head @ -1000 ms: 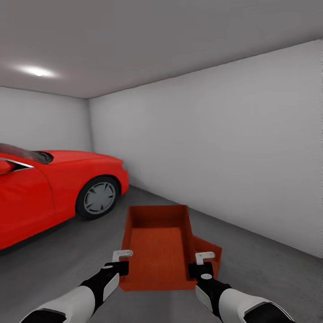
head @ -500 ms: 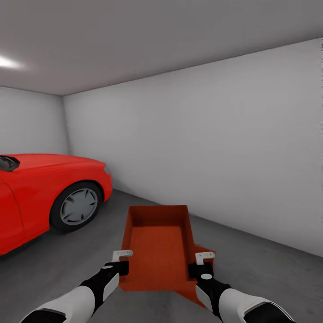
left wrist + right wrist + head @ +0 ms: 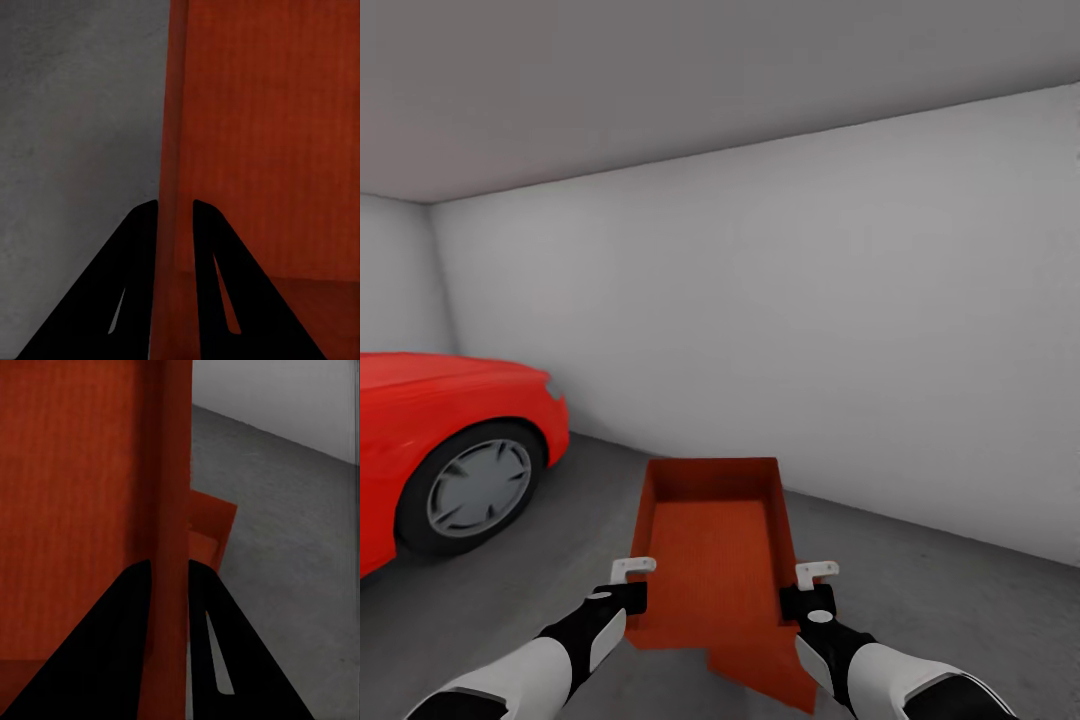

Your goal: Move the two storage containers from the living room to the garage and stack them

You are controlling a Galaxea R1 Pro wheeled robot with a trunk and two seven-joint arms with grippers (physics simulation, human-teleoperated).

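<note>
A red-orange storage container [image 3: 712, 545] hangs in the air, long axis running away from the robot. The left pincer [image 3: 630, 583] is clamped on its left wall, the right pincer [image 3: 812, 588] on its right wall. The second container [image 3: 765, 672] sits on the grey garage floor [image 3: 950, 610], below and slightly right. A red car [image 3: 440, 450] stands far left.
</note>
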